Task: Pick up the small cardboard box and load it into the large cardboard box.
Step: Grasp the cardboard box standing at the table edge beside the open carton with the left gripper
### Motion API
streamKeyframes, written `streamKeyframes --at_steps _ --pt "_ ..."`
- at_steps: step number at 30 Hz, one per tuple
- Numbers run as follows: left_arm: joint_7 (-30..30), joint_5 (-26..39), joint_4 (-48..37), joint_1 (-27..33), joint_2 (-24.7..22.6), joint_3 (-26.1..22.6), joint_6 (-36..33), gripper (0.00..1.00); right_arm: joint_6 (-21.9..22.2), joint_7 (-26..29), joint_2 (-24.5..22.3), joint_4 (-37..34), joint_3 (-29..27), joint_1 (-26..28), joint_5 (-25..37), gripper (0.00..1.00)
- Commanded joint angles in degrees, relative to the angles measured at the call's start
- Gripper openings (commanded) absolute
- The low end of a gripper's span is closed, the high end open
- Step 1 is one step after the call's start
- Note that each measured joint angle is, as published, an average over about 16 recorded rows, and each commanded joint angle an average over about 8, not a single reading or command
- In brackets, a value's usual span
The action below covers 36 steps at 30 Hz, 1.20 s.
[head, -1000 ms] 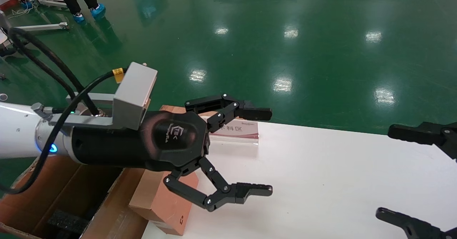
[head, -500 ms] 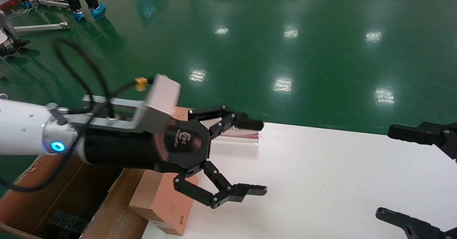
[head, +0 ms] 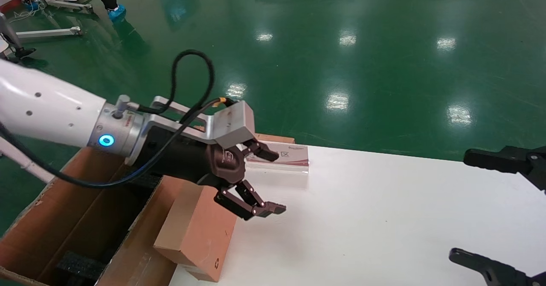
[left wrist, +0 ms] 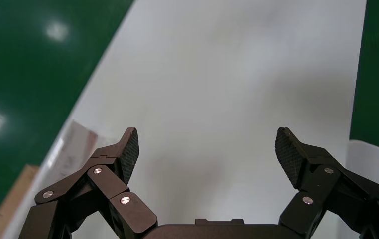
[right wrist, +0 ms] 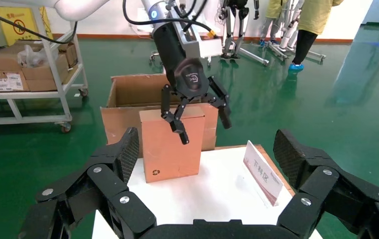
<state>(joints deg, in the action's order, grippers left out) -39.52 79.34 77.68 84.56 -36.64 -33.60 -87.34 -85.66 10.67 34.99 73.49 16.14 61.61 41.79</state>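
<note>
Left gripper (head: 256, 179) hovers above the far end of the small flat orange-brown cardboard box (head: 196, 230), fingers spread wide, gripping nothing; left wrist view shows both pads (left wrist: 130, 152) apart over bare white tabletop (head: 384, 217), box not in that view; small box sits at the table's left near corner, leaning against the outside wall of the large brown corrugated cardboard box (head: 68, 217), which stands left of the table on the green floor (head: 341, 42), open top, black foam block (head: 81, 264) inside; from the right wrist view the small box (right wrist: 170, 144) stands upright with the open carton behind it; clear acrylic sign stand with red strip (head: 279, 160) sits just beside the gripper on the far side; right gripper (head: 499, 209) parked at the right edge, fingers also wide, idle.

Risks, judged: box is wide, jaws may not span its broad face, so a grip must take the thin edge; closing off-centre could tip it off the table corner or wedge it against the carton wall; a careless descent could knock the sign stand; the dangling black cable (head: 192, 81) could snag.
</note>
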Motion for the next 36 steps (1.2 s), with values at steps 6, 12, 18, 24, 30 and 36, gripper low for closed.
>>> streamKeyframes --at_steps 6,12,18,24,30,36 --pt "-10.9 8.4 -0.1 6.7 -2.7 -7.2 -2.2 1.0 0.0 0.0 0.0 0.0 0.0 0.0 0.0 1.0" --pt "-22.2 15.0 -0.1 12.0 -3.4 -14.9 -2.8 1.0 0.0 0.0 0.0 0.0 0.1 0.0 0.0 1.0" --pt "-31.3 18.2 0.0 17.3 -3.1 -22.1 -3.0 1.0 0.0 0.0 0.0 0.0 0.1 0.0 -0.1 1.0" --pt "-37.3 18.4 0.1 22.4 -3.4 -29.0 -3.1 1.0 0.0 -0.1 0.0 0.0 0.1 0.0 -0.1 1.0" --pt "-41.9 18.0 0.1 27.2 -4.2 -36.3 -3.1 1.0 0.1 -0.1 -0.1 0.0 0.1 0.0 -0.1 1.0" --pt "-45.9 16.8 0.1 32.0 -5.2 -43.9 -3.2 1.0 0.1 -0.1 -0.1 0.0 0.2 0.0 -0.1 1.0"
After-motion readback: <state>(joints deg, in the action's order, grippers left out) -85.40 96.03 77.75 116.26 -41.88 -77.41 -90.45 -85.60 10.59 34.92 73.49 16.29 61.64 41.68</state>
